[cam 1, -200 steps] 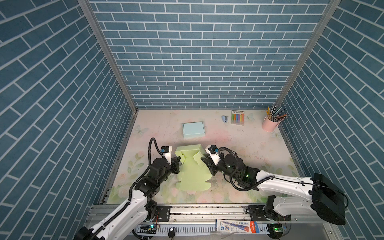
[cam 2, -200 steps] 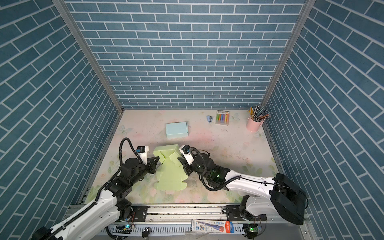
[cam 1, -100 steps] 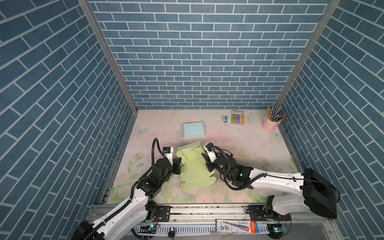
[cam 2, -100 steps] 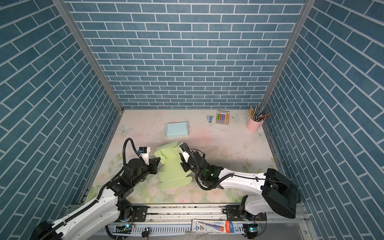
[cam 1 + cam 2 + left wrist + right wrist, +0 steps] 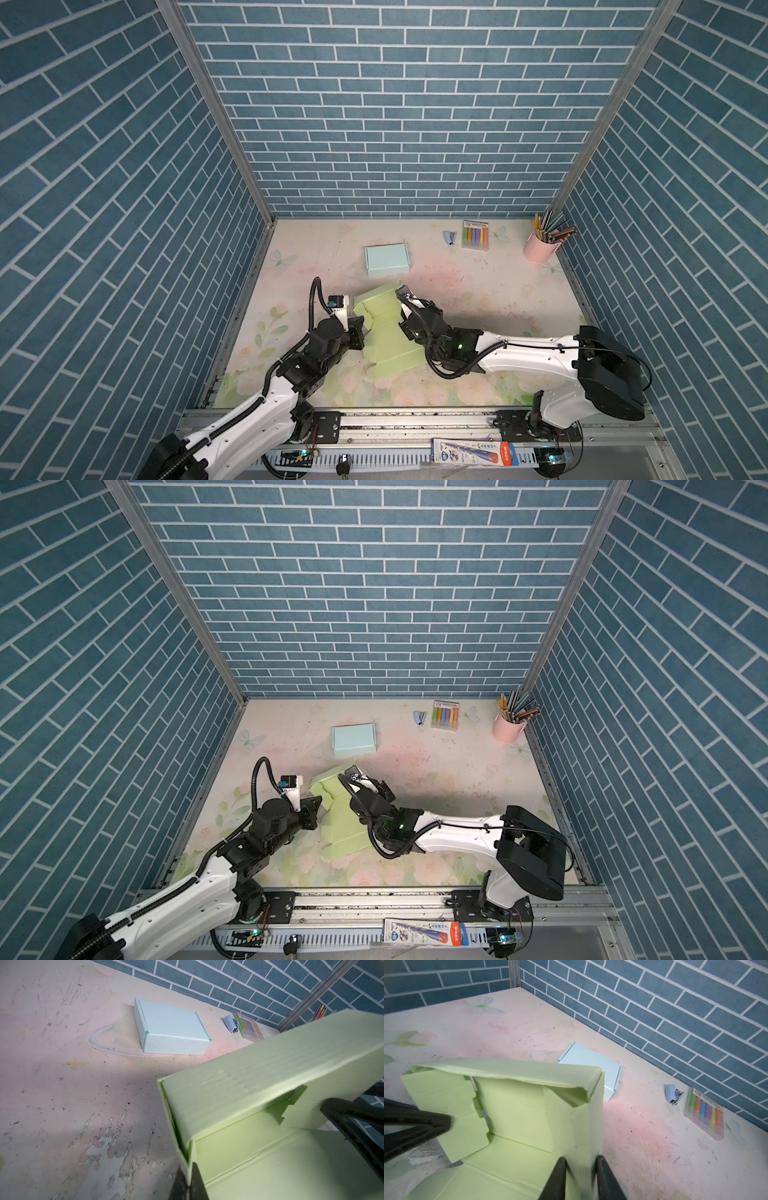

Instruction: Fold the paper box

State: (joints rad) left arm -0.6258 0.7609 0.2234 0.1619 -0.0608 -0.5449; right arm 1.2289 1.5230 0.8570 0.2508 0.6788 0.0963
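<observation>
In both top views the left gripper point(image 5: 360, 330) point(image 5: 314, 808) sits left of centre in the lower half of the frame, against the left edge of the green paper box point(image 5: 388, 336) point(image 5: 343, 827). In the left wrist view, at the bottom edge of the picture, its jaws are pinched tight on a thin corner of the box's side wall.

The paper box is held up above the floral table point(image 5: 498, 299) just below the middle of both top views. It is half formed: the back wall is raised and leans inward, the side walls are partly up, and a long panel extends flat toward the lower edge of the frame. Directly above it, well apart and nearer the brick back wall, a closed light blue box point(image 5: 386, 259) point(image 5: 353, 739) rests flat.

The right gripper point(image 5: 401, 298) point(image 5: 347, 781) reaches in from the right to the box's right wall. In the right wrist view its two dark fingers point(image 5: 560, 1174) straddle that folded wall at a narrow spread without clamping it.

Further right, along the back of the table, a small stapler point(image 5: 448, 237) lies just beside a marker pack point(image 5: 475, 235). A pink cup point(image 5: 538, 251) of pencils stands in the right rear corner.
</observation>
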